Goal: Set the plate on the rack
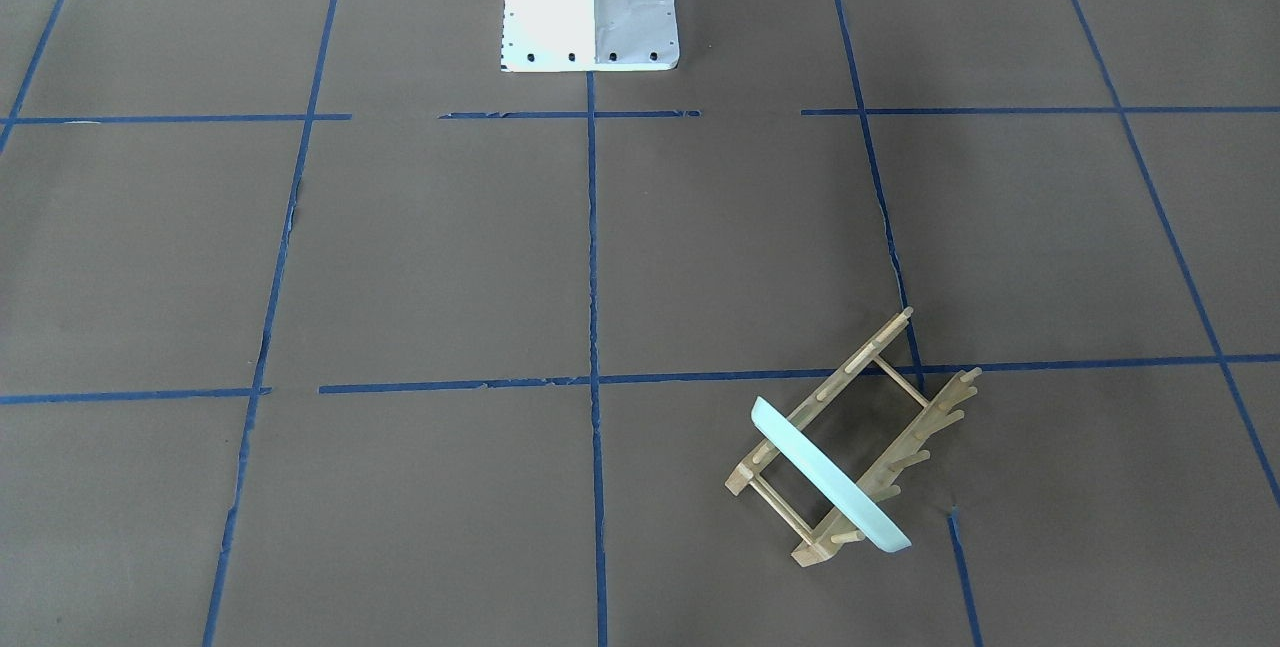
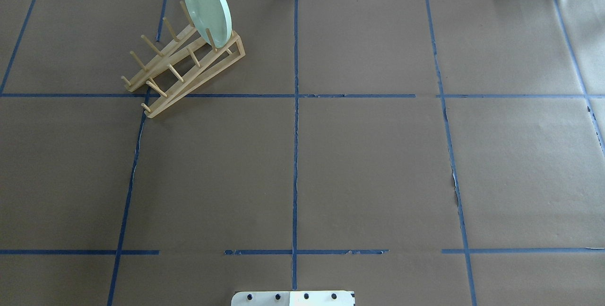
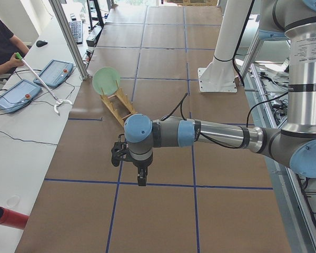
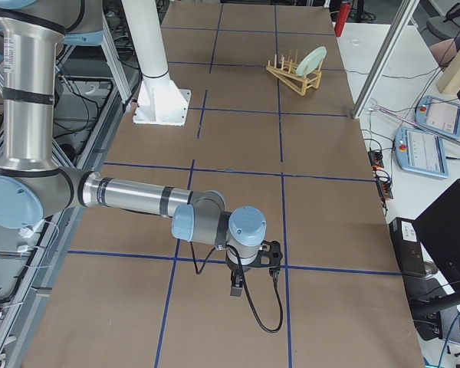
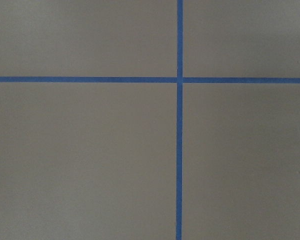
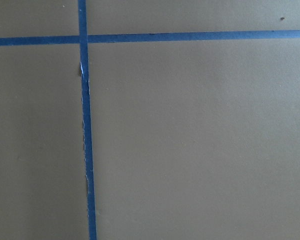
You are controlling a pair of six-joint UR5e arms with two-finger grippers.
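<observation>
Table (image 2: 378, 154): covered w/ brown paper, marked in a grid of blue tape (image 5: 179, 150).

L arm (image 3: 210, 132): reached out level over the table, nr its L end, wrist turned down. R arm (image 4: 130, 195): same pose at the opposite end.

White pedestal (image 1: 588, 7): stood at the robot's edge of the table, centre.

Rack (image 2: 172, 95): light wood, sat askew to the grid on the far L part of the table in the overhead view, across a tape line. Well apart from both arms.

Plate (image 2: 207, 8): pale green, stood on edge in the rack, slotted among the pegs at the end furthest from the robot. Tilted a little, hollow face twd the rest of the pegs.

L claw (image 3: 141, 178): pointed down abv the table, nothing seen in it; apart or together, cannot tell. R claw (image 4: 236, 285): likewise pointed down, nothing seen in it, cannot tell.

Both wrist cams showed only paper & tape crossings.
</observation>
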